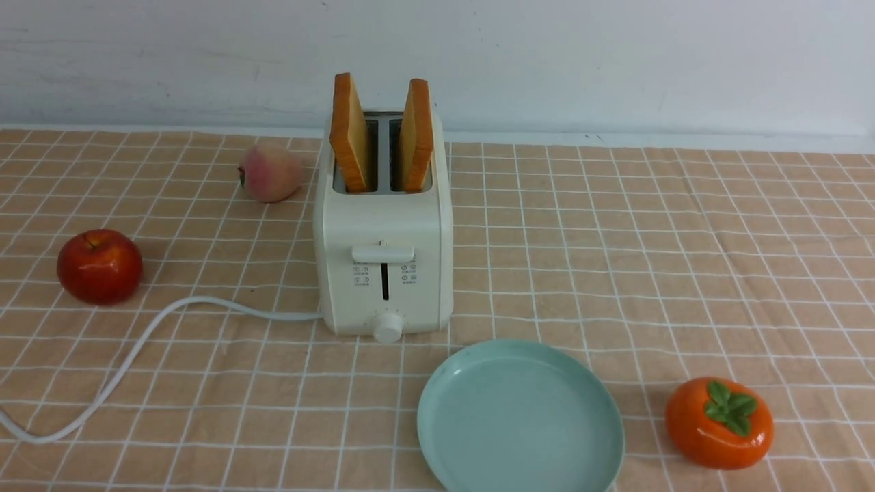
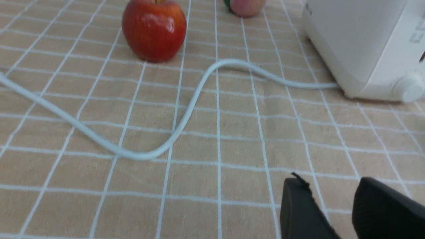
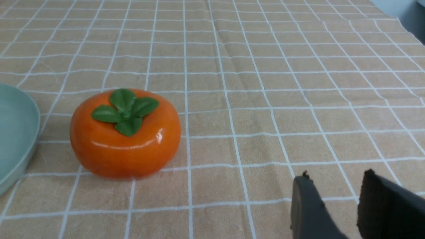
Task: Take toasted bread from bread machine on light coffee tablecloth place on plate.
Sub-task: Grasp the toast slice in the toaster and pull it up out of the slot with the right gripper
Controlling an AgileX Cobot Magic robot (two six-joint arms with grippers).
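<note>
In the front view, the bread machine [image 1: 383,225] stands near the middle of the light coffee tablecloth [image 1: 615,273], with its lever and knob facing the near side. The toasted bread is in its slots: one slice [image 1: 351,133] in the left slot and the other slice [image 1: 417,135] in the right slot, both on edge and standing out above the top. The plate [image 1: 519,417] lies nearer and a little to the right of the machine, with nothing on it. A white cord [image 1: 294,316] goes from the machine to the left. A red apple [image 1: 100,266] sits at the left, a peach [image 1: 271,172] farther back just left of the machine, and an orange persimmon [image 1: 719,424] right of the plate.

In the left wrist view, the left gripper [image 2: 328,181] is over bare cloth with its two black fingers [image 2: 298,209] apart and nothing between them. The cord [image 2: 186,113] curves ahead of it, with the apple [image 2: 154,30] and the machine's lower corner [image 2: 362,43] beyond.

In the right wrist view, the right gripper [image 3: 335,174] also has its fingers [image 3: 307,205] apart and holds nothing. The persimmon [image 3: 125,132] sits just beside the plate's rim [image 3: 15,139], not touching it.
</note>
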